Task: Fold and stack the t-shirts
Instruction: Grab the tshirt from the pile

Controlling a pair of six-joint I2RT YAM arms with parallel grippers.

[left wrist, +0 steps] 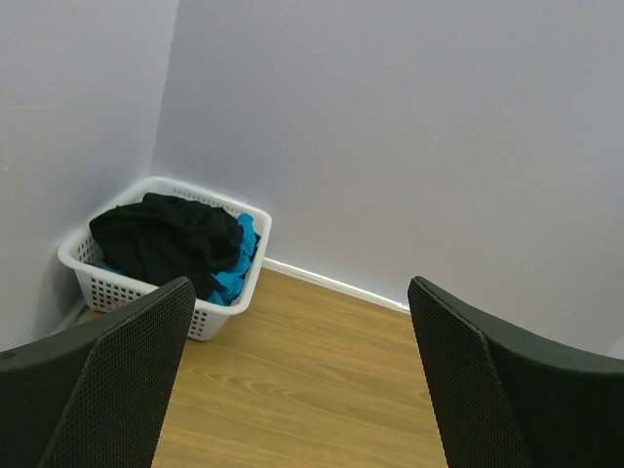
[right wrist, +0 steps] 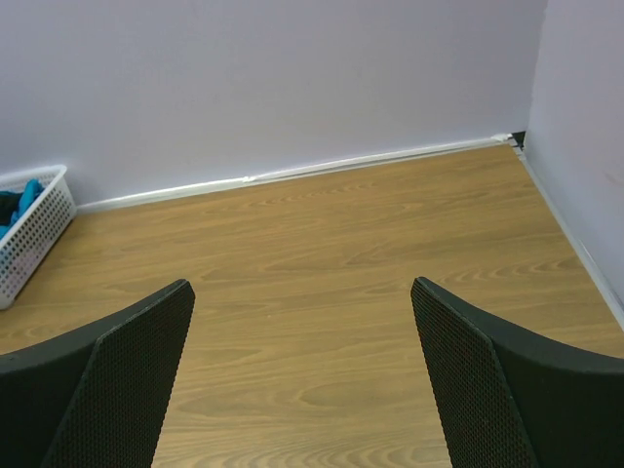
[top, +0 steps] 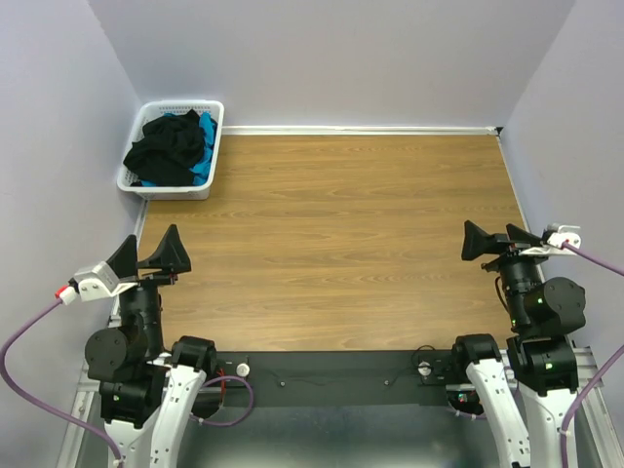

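t-shirts (top: 168, 148): 2 in basket (top: 181, 103), 1 atop the other | basket: far-left corner of table (top: 341, 244)

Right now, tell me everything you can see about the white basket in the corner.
The white basket is a rectangular plastic tub with slotted sides and a smooth rim. It stands upright at the far left corner of the wooden table, close beside the left wall. A crumpled black t-shirt is heaped inside and rises above the rim. A teal t-shirt shows beneath it along the right side. Nothing else touches the basket.
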